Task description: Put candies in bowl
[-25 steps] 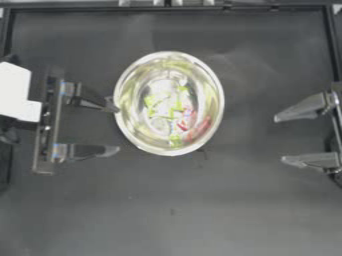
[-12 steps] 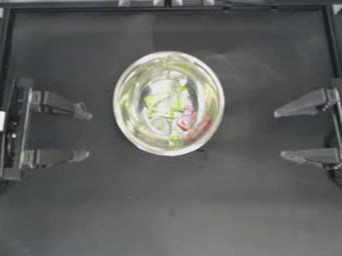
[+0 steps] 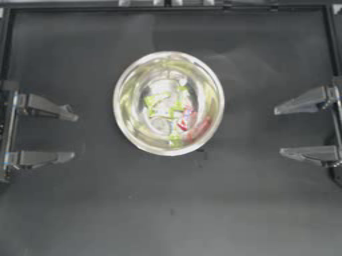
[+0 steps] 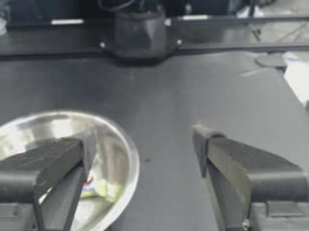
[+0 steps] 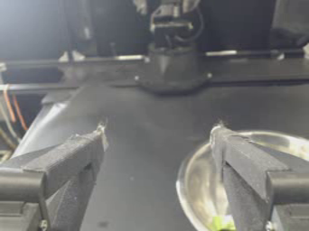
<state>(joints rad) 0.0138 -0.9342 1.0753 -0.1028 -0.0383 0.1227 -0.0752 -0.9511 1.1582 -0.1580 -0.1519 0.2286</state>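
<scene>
A dark, matte table (image 3: 167,210) fills the overhead view, bordered by a thin black frame along its top and sides. Beyond its far edge, my wrist cameras show dim metal rails and a black arm base (image 4: 140,34).

Near the middle of the table, slightly toward the far edge, sits the shiny silver bowl (image 3: 130,127). The candies (image 3: 175,116) lie inside it, clustered on its reflective floor: several yellow-green wrappers and one red one (image 3: 199,128) toward my right side. How many there are I cannot count, because reflections double them.

My left gripper (image 3: 70,137) rests at the left edge of the table, jaws spread wide apart and holding nothing, tips pointing at the bowl. My right gripper (image 3: 277,130) mirrors it at the right edge, jaws likewise spread wide and holding nothing. Each is well apart from the bowl, with bare table between.

In my left wrist view the bowl's rim (image 4: 129,158) shows behind one jaw, with a yellow-green candy (image 4: 102,189) visible. In my right wrist view the bowl (image 5: 196,189) sits just beyond one jaw.

Bare tabletop surrounds the bowl on every side, widest toward the near edge.
</scene>
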